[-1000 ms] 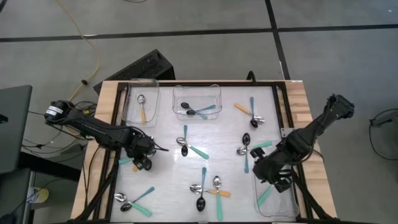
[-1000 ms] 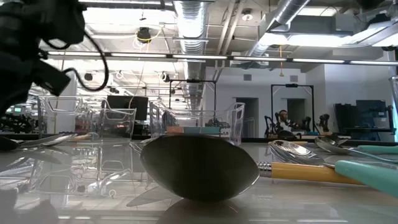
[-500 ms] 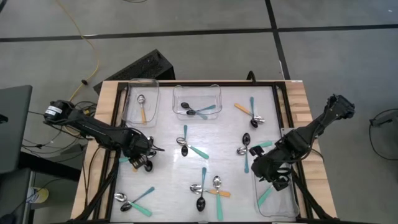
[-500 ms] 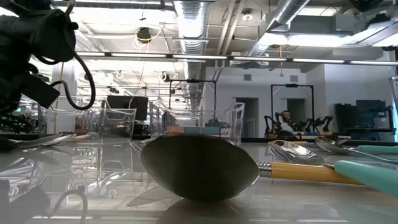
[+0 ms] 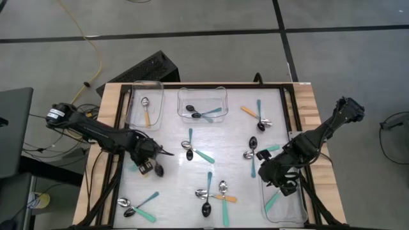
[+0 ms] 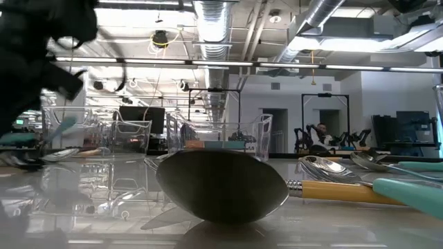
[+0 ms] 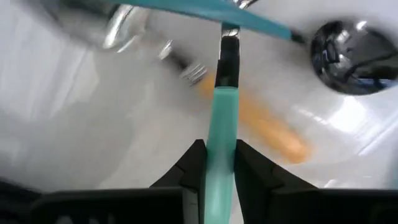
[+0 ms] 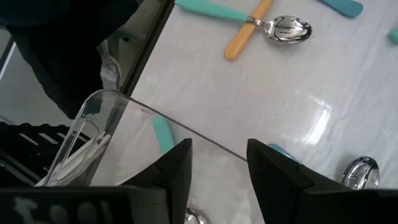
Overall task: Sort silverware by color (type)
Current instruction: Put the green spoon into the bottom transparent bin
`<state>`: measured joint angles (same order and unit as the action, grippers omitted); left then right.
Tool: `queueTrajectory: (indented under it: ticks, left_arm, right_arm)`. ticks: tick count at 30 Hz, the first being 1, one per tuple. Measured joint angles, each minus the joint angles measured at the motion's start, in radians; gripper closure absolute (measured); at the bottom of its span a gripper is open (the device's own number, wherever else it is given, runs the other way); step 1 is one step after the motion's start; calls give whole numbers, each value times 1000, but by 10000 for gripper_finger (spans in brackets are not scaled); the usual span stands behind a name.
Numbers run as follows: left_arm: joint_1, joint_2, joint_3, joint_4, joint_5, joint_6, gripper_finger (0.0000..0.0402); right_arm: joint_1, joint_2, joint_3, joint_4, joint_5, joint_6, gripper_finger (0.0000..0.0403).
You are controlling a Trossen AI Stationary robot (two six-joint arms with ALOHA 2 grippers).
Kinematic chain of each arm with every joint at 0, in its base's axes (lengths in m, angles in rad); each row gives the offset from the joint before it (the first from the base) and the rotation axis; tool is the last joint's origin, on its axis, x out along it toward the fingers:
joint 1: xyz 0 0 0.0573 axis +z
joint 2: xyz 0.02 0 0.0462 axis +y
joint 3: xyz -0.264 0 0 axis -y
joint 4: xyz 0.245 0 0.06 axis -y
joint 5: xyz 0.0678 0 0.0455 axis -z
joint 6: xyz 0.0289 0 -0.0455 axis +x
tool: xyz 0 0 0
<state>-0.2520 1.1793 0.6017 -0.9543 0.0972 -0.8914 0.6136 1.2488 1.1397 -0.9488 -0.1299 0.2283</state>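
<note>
Silverware is scattered over the white table [image 5: 172,137] in the high view: small spoons with teal, blue or orange handles lie in crossed pairs at the centre, lower centre, lower left and upper right of the frame. One teal-handled spoon [image 7: 219,149] is clamped by its handle between the fingers of the left gripper [image 5: 148,167], at the middle left of the high view; in the left wrist view the teal handle runs straight up between the two dark fingers, which are pressed against its sides, and an orange-handled spoon [image 7: 261,121] is seen blurred on the table beneath it. The handle is presumably gripped because it is the straight, narrow part that the fingers can close on. Sorting has evidently been begun: an orange-handled spoon [image 5: 146,110] lies in the clear bin at upper left [image 5: 156,86], blue-handled spoons [image 5: 206,114] lie in the bin at upper centre [image 5: 225,96], and a teal handle [image 5: 272,200] is seen in the long bin at lower right [image 5: 300,214]. The right gripper [image 5: 281,182] is held over that lower-right bin, its fingers [image 8: 177,165] standing apart with nothing between them, as the right wrist view shows. In the low view a large dark spoon bowl [image 6: 221,185] fills the foreground, with an orange handle [image 6: 332,190] beside it.
</note>
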Motion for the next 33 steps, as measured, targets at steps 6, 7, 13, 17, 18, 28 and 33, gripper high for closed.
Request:
queueTrajectory:
  ticks: [6, 7, 13, 17, 18, 28, 33]
  left_arm:
    - [18, 0, 143, -144, -46, 33, 345]
    - [24, 0, 168, -176, -59, 34, 348]
    - [57, -1, 272, -333, -189, 34, 359]
    - [73, -1, 316, -320, -272, 70, 352]
    - [76, -2, 324, -285, -280, 83, 352]
    - [41, 90, 239, 912, -214, 412, 352]
    - [-9, 329, 228, 1516, -214, 648, 352]
  right_arm:
    - [0, 0, 0, 0, 0, 1, 227]
    - [0, 0, 0, 0, 0, 2, 227]
    - [0, 0, 0, 0, -1, 3, 227]
    - [2, 0, 0, 0, -1, 3, 227]
    - [2, 0, 0, 0, -1, 8, 227]
    - [14, -1, -7, -4, 59, 309, 227]
    - [157, -101, -96, 32, 420, 338, 229]
